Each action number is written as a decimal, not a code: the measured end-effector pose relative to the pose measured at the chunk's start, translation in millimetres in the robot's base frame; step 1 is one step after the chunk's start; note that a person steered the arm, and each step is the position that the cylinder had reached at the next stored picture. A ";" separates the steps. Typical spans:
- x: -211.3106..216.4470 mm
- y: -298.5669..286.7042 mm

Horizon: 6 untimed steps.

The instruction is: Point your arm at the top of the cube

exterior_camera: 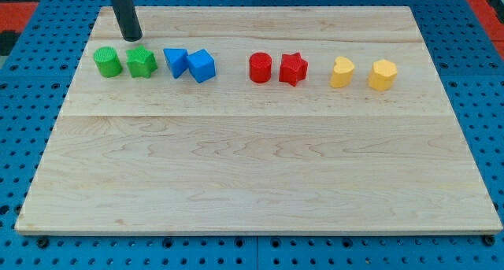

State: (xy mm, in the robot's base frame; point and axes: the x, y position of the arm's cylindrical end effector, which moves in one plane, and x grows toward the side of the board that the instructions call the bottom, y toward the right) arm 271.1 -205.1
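Blue pegboard all around, with a pale wooden board (252,160) sitting on it, and that's the only view. Eight blocks sit in one row near the view's top: green cylinder (107,62), green star (141,62), blue triangle (175,62), blue cube (201,66), red cylinder (260,68), red star (292,68), yellow heart (342,72), yellow hexagon (382,75). No fingers on this rig, just a dark rod, so nothing is held. My tip (132,38) rests on the board just above the gap between both green blocks, touching neither as far as I can tell. It's well to the left of the cube.
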 end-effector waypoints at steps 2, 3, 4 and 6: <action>0.0 1.9; 1.4 1.9; 1.4 2.9; 8.3 69.3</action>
